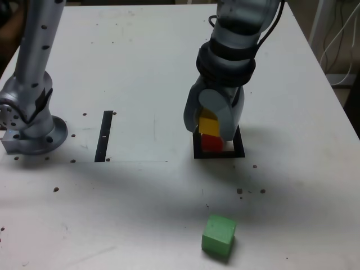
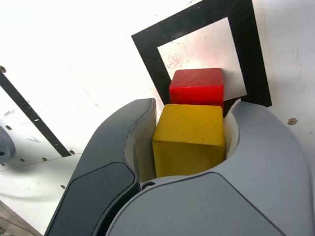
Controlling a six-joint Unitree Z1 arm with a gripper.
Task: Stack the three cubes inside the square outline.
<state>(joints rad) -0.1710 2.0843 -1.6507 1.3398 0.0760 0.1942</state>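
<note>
Green cube (image 1: 218, 235): nearest the exterior camera, alone on the white table (image 1: 140, 67), well apart from the other cubes and outside the outline.

Outline (image 1: 238, 151): black square frame with pale centre, lying flat past the green cube, toward the exterior view's right of centre.

Red cube (image 1: 211, 143): standing inside the outline on its pale centre; in the wrist view (image 2: 197, 87) it sits toward one edge of that centre.

Yellow cube (image 1: 208, 125): directly above the red cube, roughly aligned with it. Whether the two touch cannot be told.

Gripper (image 1: 212, 121): pointing down over the outline, jaws closed on the yellow cube; the wrist view (image 2: 189, 140) shows a jaw pressed against each of two opposite faces of the yellow cube (image 2: 189, 137).

Black strip (image 1: 104, 135): narrow, straight, flat on the table, to the exterior view's left of the outline.

Arm base (image 1: 31, 124): grey, at the exterior view's far left.
</note>
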